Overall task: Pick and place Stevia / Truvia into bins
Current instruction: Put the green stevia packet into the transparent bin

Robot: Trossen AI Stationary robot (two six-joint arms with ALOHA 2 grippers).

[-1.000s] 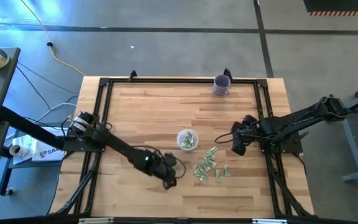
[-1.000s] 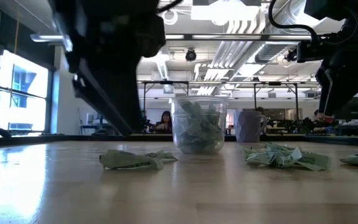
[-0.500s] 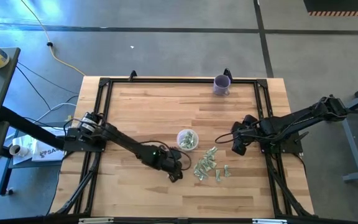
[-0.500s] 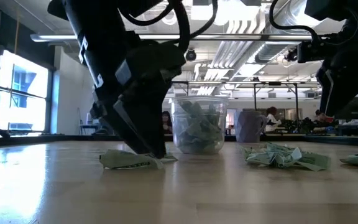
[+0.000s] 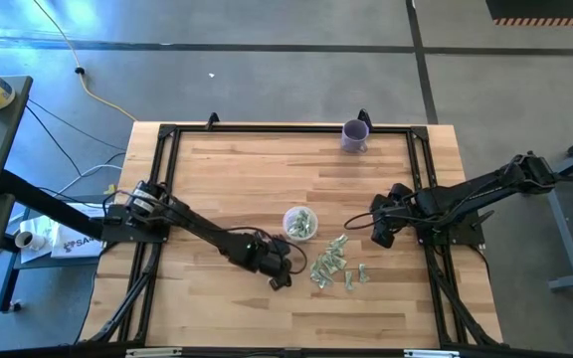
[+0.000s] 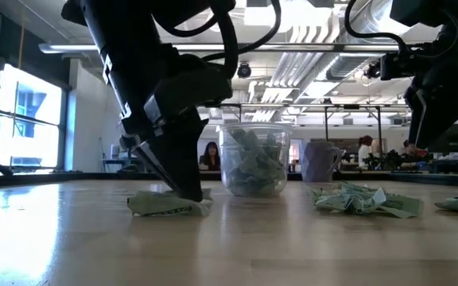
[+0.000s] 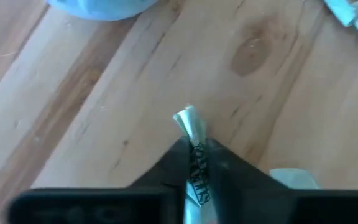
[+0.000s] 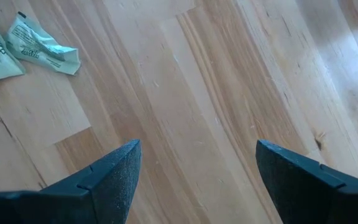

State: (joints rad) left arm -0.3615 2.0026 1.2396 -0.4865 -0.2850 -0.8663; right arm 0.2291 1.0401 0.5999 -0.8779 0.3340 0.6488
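- While the left gripper [image 5: 281,280] is down at the tabletop, its fingers [image 7: 225,168] are pinched together on one sachet [image 7: 192,152], which sticks out edge-on between the tips in the left wrist view.
- That sachet [image 6: 168,206] sits on the wood just beside the loose pile of sachets [image 5: 333,265], on its left in the high view, and in front of the clear cup [image 5: 299,223].
- The cup [image 6: 254,160] already has a good bunch of sachets crumpled inside, standing upright in the middle of the table [image 5: 227,179].
- From the low view the left arm [image 5: 197,236] comes down steeply, stretched from the table's left edge toward the centre, fingertips right at the surface.
- Dark lettering runs along the held sachet, but I can't read it.
- Right gripper [image 5: 381,235] hangs just off the pile's right side, fingers [image 8: 114,177] spread wide apart with nothing between them, only bare wood below.
- Two more sachets [image 8: 39,45] show in the right wrist view, printing too small to read.
- A purple mug [image 5: 355,135] stands at the far edge, well apart from everything.
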